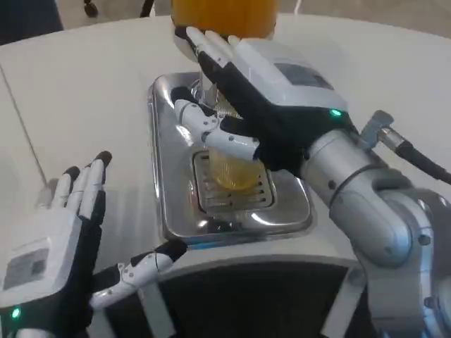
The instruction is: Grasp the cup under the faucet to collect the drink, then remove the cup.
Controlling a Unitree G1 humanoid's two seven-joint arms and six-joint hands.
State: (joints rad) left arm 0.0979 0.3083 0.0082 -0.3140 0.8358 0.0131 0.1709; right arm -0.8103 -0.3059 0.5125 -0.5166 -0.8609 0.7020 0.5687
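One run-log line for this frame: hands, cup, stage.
right hand: at dispenser tap, above cup on drip tray | cup: orange drink inside | left hand: open, idle above table | stage: collecting, cup not removed

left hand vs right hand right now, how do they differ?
The right hand reaches over the steel drip tray and is at the dispenser tap, above the clear cup holding orange drink; the left hand holds nothing. The right hand's fingers are spread at the tap, above the cup, while the left hand's fingers are spread flat, beside the tray over the white table. Both have white backs with black-and-white fingers.
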